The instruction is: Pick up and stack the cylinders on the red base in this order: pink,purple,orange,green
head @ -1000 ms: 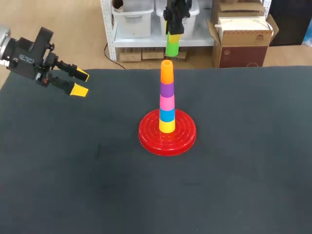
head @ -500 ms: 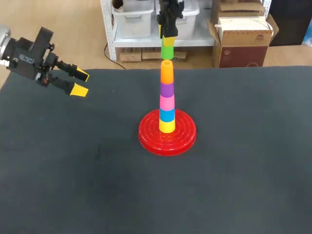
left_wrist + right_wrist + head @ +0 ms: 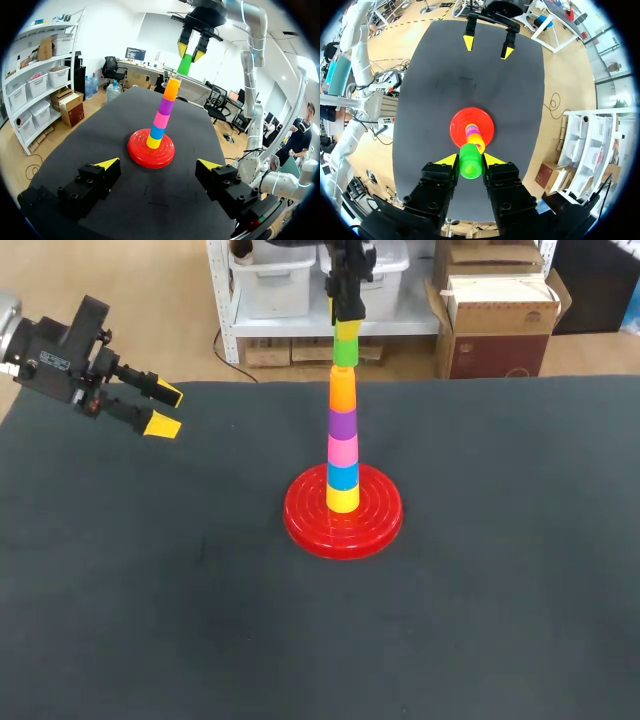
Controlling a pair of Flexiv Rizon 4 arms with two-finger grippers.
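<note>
A red base [image 3: 343,515] stands mid-table with a tower of yellow, blue, pink [image 3: 343,451], purple [image 3: 343,424] and orange [image 3: 342,388] cylinders. My right gripper [image 3: 346,315] hangs straight above the tower, shut on the green cylinder [image 3: 345,348], whose lower end is just above the orange top. In the right wrist view the green cylinder [image 3: 470,161] sits between the yellow tips, over the base [image 3: 472,127]. My left gripper [image 3: 160,408] is open and empty at the table's far left; its own view shows the tower [image 3: 161,116] ahead of it.
The dark table top [image 3: 480,590] stretches wide around the base on all sides. Nothing else lies on it.
My right gripper has carried the green cylinder left and down, from behind the tower to right over the orange top. The left arm has not moved.
</note>
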